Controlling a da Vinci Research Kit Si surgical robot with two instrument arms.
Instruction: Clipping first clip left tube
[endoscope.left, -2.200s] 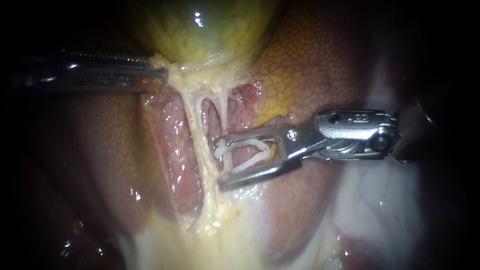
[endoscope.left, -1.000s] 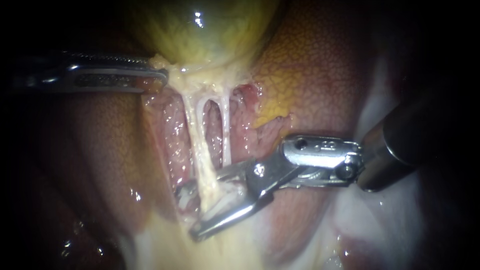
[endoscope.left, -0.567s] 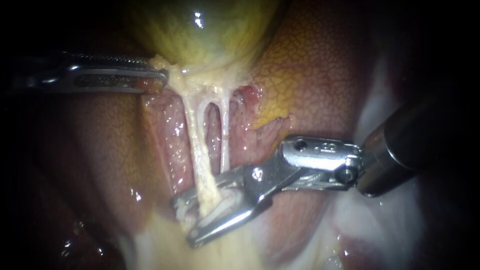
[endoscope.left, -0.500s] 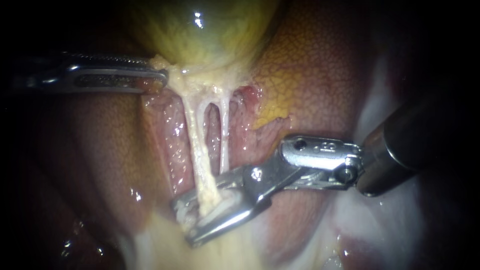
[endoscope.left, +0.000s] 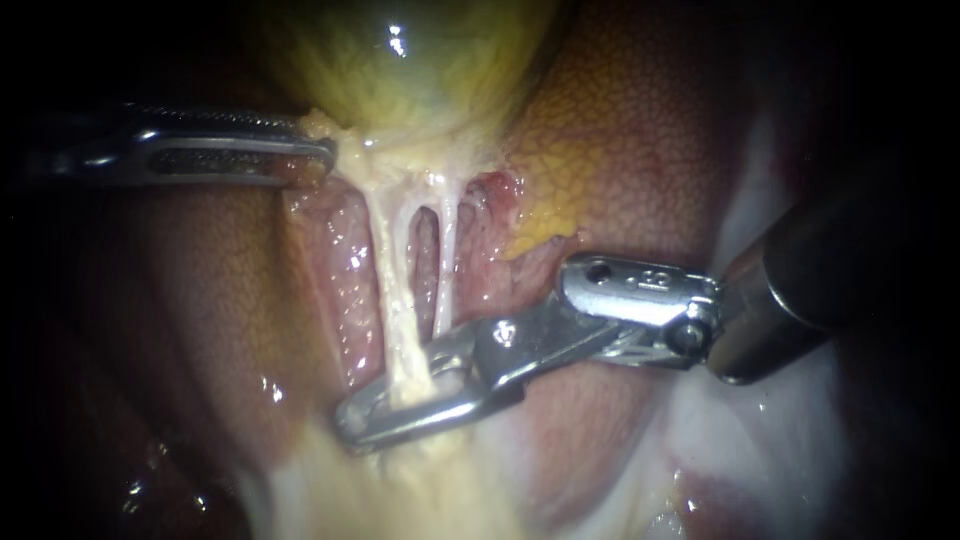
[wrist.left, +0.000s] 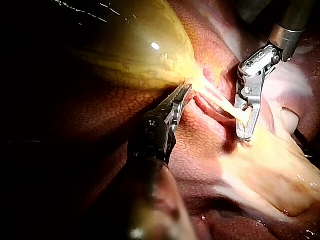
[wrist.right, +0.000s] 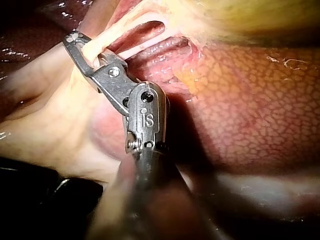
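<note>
The yellow-green gallbladder sits at the top, on the mottled liver. Two pale tubes run down from its neck: the thick left tube and the thin right tube. My left instrument comes in level from the left, its jaws shut on the tissue at the gallbladder's neck. My right instrument reaches across from the right, its two metal jaws squeezed together around the low end of the left tube. The clip between them is hidden. The right wrist view shows the same grip.
Pale yellow fatty tissue spreads below the tubes. A whitish sheet of tissue lies under the right instrument's shaft. In the left wrist view the left instrument and the right instrument stand close, with the tubes between them.
The right instrument moved down and left until its open jaws straddled the left tube, then the jaws closed on it. The left instrument has held still.
</note>
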